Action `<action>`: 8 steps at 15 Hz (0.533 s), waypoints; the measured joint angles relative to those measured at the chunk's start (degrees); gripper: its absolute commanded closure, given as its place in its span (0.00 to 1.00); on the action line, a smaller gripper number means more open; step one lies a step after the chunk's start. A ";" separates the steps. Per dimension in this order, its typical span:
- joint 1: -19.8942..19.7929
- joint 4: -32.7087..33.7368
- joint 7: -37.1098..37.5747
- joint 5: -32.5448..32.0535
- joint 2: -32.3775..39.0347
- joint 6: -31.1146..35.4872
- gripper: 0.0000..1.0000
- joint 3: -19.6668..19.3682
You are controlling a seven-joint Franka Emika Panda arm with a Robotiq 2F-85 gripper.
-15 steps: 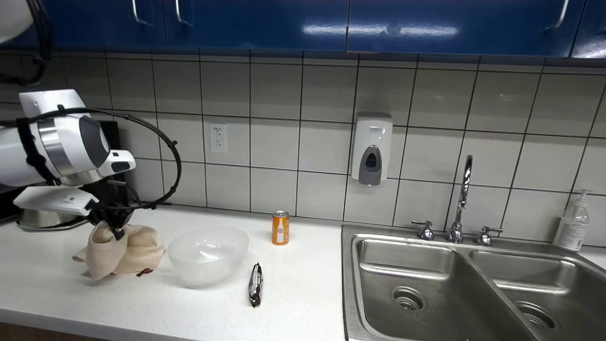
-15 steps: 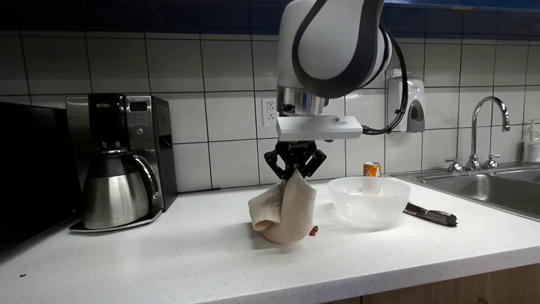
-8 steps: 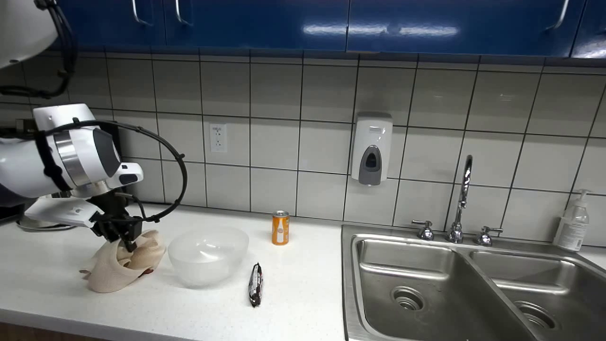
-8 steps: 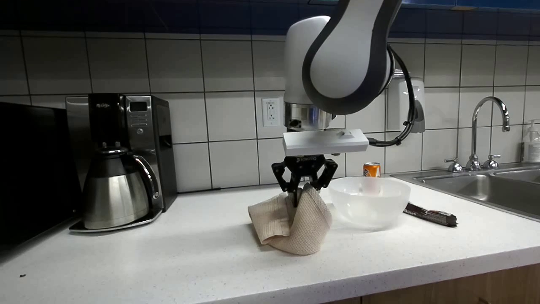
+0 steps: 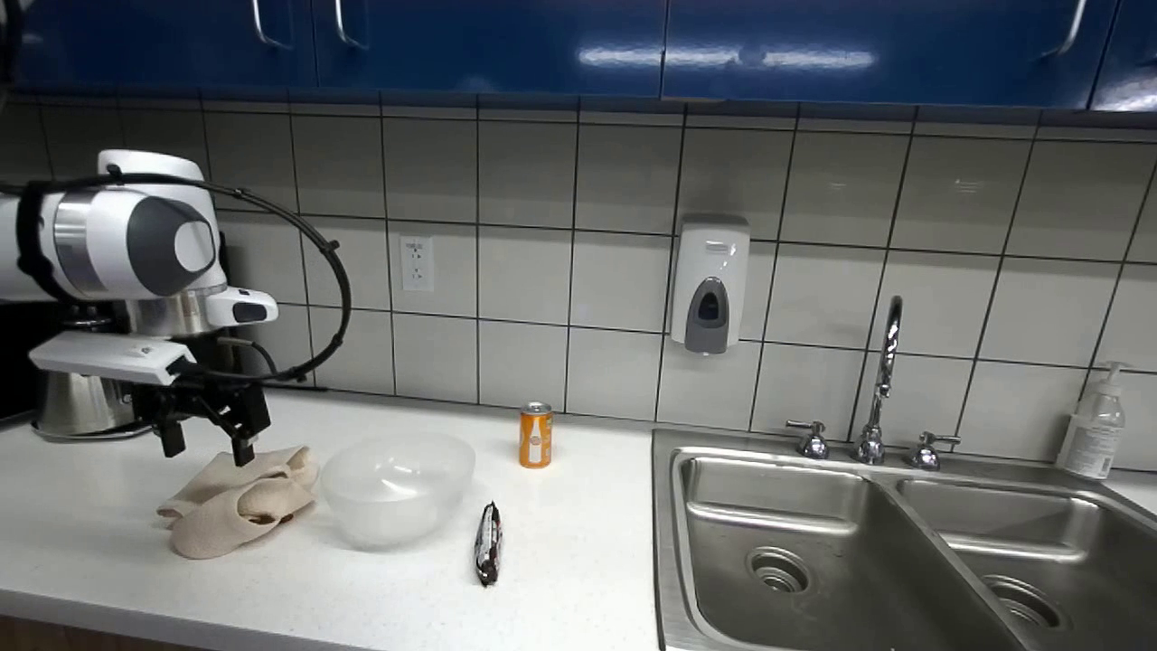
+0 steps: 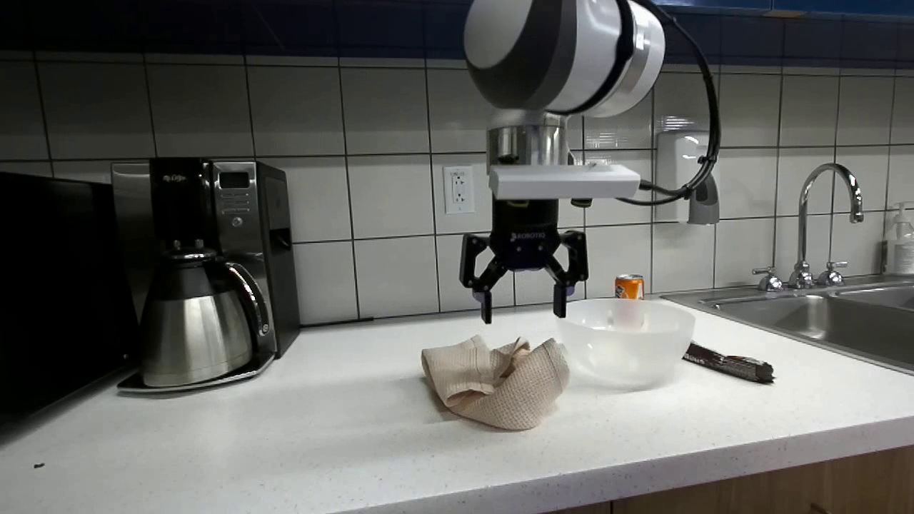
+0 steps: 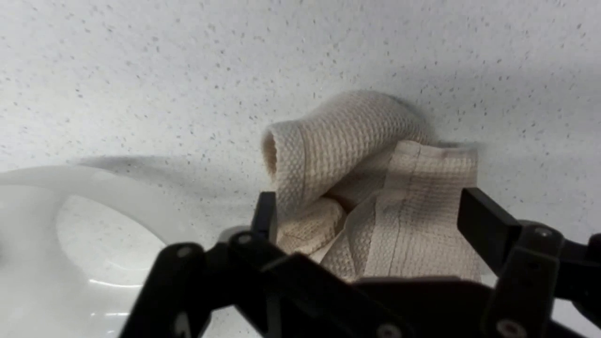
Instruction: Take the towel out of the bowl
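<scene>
Prob. in last step: find towel [image 6: 510,389] crumpled on bench [image 6: 285,442], betw. front & back edges, already out of bowl [image 6: 614,360], so rate task as approx. done. Next, calls for straight lift, then retreat w/o snagging any fold, w/ no fresh grip. Hovers just above towel w/ claw [image 6: 523,311], spread wide betw. 2 fingers [image 6: 560,303], prob. near max.; holds 0, touches 0. Just beside, slightly farther off front edge, see bowl w/ 0 visible inside & bare strip betw. in wrist view. Farthest, near back edge, see 1 orange can [image 6: 629,287].
</scene>
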 measured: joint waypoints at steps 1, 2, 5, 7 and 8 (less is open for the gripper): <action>0.00 0.34 -2.78 2.50 -1.77 -4.02 0.00 -0.21; 0.00 0.64 -5.03 4.26 -3.64 -8.00 0.00 -0.67; -0.38 1.12 -6.95 4.52 -8.94 -17.56 0.00 -2.70; -1.60 1.10 -6.92 2.48 -12.02 -22.42 0.00 -3.94; -2.51 1.07 -6.89 0.94 -13.39 -24.54 0.00 -4.52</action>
